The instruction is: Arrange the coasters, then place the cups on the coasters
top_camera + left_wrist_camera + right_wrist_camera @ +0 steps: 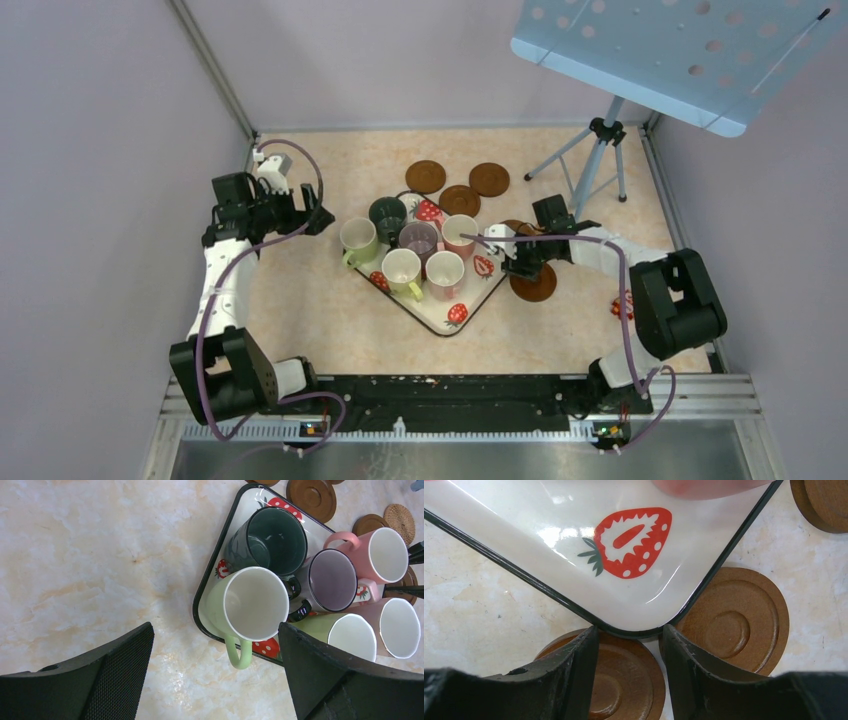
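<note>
Six cups stand together on the strawberry-print tray (470,300): a light green one (255,602) nearest my left gripper, then dark green-grey (277,540), mauve (332,580), two pink (387,555) and a second light green (352,635). My left gripper (215,626) hangs wide open over bare table at the tray's left edge. Three dark brown coasters (460,200) lie behind the tray. My right gripper (630,635) stands at the tray's right corner, jaws narrowly apart over a brown coaster (624,680) lying flat below, gripping nothing. Another coaster (734,620) lies just behind it. A tan woven coaster (400,522) shows beyond the pink cups.
A tripod (598,150) holding a pale blue perforated board (680,50) stands at the back right. A small red object (620,305) lies by the right arm. Walls close in the table at the left, back and right.
</note>
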